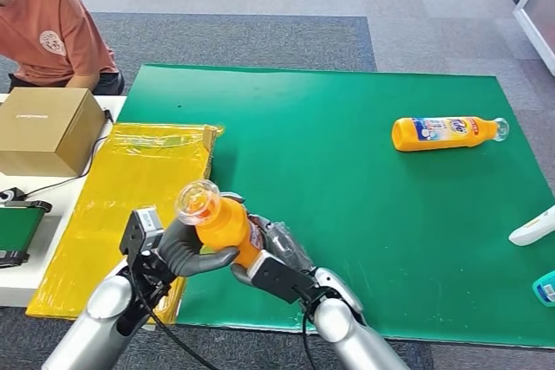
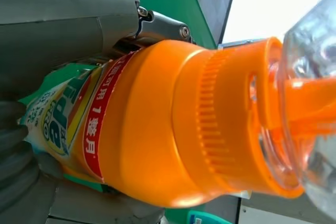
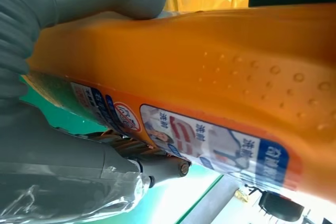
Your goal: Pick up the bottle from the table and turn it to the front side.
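- Where both arms meet, lower left of the head view: orange plastic bottle [image 1: 225, 223], ribbed collar, clear domed cap, gripped by left hand [image 1: 186, 251] and right hand [image 1: 275, 257].
- Beneath: smooth green mat [image 1: 340, 214].
- Upper right: second orange bottle [image 1: 445, 133], lying flat.

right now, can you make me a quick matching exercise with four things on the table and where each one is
Things:
1. held bottle
2. lying bottle
3. cardboard box
4. yellow bag

Places:
A. flat on the left part of the green mat
B. far right part of the green mat
C. gripped by both hands, off the mat
D. far left, in front of the person

Pairs: 1-C, 2-B, 3-D, 4-A
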